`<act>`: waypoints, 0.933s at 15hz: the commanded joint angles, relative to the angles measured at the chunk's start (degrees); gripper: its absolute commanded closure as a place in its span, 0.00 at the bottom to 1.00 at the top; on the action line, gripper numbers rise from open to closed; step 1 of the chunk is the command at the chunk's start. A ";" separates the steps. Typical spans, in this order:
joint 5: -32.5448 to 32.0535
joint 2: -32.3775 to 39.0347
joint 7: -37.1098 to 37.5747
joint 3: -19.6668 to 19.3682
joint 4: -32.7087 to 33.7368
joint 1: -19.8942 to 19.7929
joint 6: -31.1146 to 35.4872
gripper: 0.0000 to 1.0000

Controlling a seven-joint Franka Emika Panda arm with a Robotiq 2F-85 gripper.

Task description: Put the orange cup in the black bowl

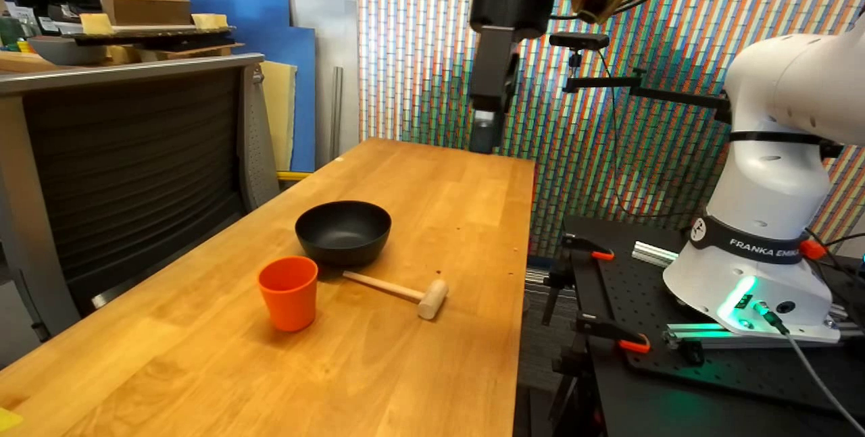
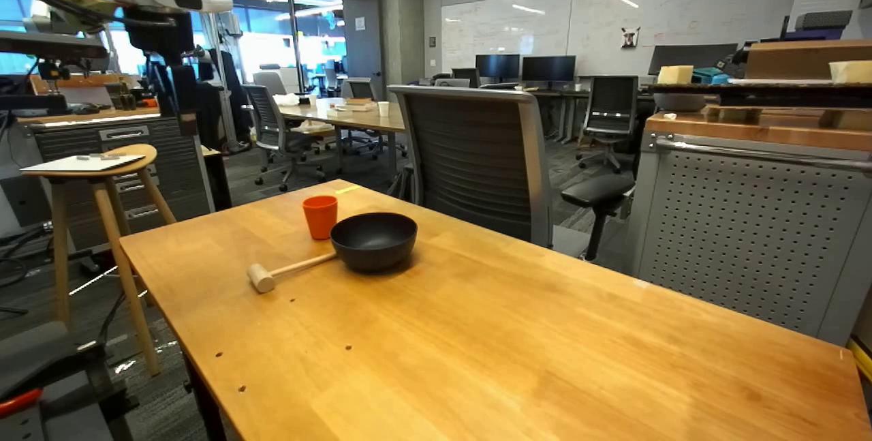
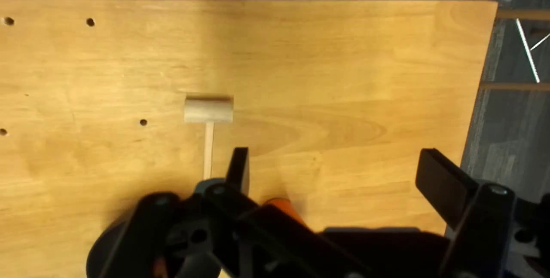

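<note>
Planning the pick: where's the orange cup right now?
In both exterior views, the orange cup stands upright on the table, left of the black bowl. In the wrist view it shows low near the middle, mostly hidden by the claw.

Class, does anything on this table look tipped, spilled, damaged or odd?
Nothing looks tipped or spilled: the orange cup and black bowl stand upright. The small dark holes in the wooden tabletop, one near the mallet, do stand out, pitting an otherwise smooth-looking surface; whether damage or deliberate, I can't tell.
</note>
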 commanded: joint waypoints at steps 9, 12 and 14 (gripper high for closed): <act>-22.25 42.03 16.03 -1.14 35.66 1.33 -3.99 0.00; -22.22 50.30 15.72 -3.41 44.74 3.12 -6.77 0.00; -21.69 55.23 15.37 -4.97 50.66 4.16 -8.45 0.00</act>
